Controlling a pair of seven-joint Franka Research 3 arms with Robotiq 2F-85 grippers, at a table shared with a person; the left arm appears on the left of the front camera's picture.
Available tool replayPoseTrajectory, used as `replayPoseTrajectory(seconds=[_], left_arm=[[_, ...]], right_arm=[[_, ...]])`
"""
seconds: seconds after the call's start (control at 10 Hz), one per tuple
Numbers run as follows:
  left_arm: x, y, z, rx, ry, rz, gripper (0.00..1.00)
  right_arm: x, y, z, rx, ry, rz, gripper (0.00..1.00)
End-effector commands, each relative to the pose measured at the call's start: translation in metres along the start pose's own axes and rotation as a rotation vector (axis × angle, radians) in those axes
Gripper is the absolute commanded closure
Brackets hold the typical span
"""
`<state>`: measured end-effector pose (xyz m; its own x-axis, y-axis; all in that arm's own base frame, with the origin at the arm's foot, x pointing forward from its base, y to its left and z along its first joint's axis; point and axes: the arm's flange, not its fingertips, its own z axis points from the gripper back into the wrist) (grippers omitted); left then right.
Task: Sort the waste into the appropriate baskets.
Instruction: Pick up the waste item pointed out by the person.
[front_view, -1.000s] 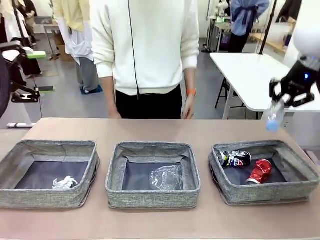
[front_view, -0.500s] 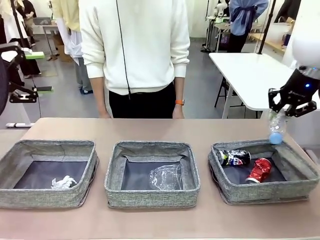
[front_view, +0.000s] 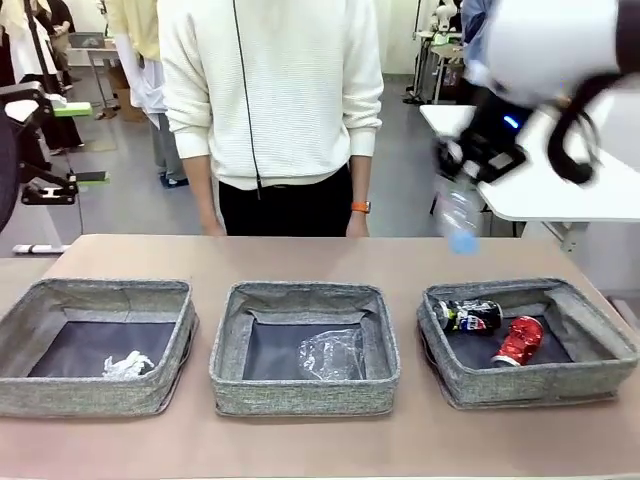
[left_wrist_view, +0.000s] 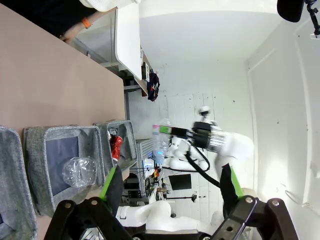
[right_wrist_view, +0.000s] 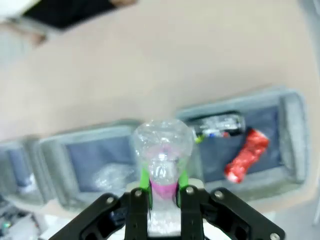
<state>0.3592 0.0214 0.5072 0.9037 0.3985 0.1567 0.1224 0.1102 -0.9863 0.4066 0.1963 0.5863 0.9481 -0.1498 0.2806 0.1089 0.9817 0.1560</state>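
The right hand (front_view: 466, 168) is closed on the small clear bottle (front_view: 459, 215), which is held in the air above the bench (front_view: 300, 255), behind the gap between the middle basket (front_view: 305, 347) and the right basket (front_view: 528, 342). The left hand (left_wrist_view: 170, 185) is seen with its fingers spread wide and nothing between them. The clear plastic cup (front_view: 331, 355) lies in the middle basket, the white paper wad (front_view: 127, 365) in the left basket (front_view: 95, 345), and the red can (front_view: 518, 341) and dark can (front_view: 468, 316) in the right basket.

We see robotics lab: white worktable (front_view: 560, 160) behind person (front_view: 270, 100), tan table (front_view: 300, 255), camera stand (front_view: 50, 190) at left, more people standing farther back.
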Motion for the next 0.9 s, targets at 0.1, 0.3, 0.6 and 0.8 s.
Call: replayPoseTrajectory(seconds=[0.1,0.3,0.6,0.8], left_arm=[[-0.002,-0.002,-0.001,-0.012,-0.008,0.005,0.0],[-0.002,-0.002,-0.001,-0.012,-0.008,0.005,0.0],[-0.002,-0.002,-0.001,-0.012,-0.008,0.005,0.0],[-0.002,-0.002,-0.001,-0.012,-0.008,0.005,0.0]], right_arm=[[0.009,0.126,0.058,-0.042,0.032,0.07,0.78],[0.0,0.168,0.092,-0.015,0.069,0.055,0.78],[-0.005,0.18,0.122,0.018,0.066,0.007,0.78],[0.002,0.174,0.131,0.028,0.061,-0.042,0.78]])
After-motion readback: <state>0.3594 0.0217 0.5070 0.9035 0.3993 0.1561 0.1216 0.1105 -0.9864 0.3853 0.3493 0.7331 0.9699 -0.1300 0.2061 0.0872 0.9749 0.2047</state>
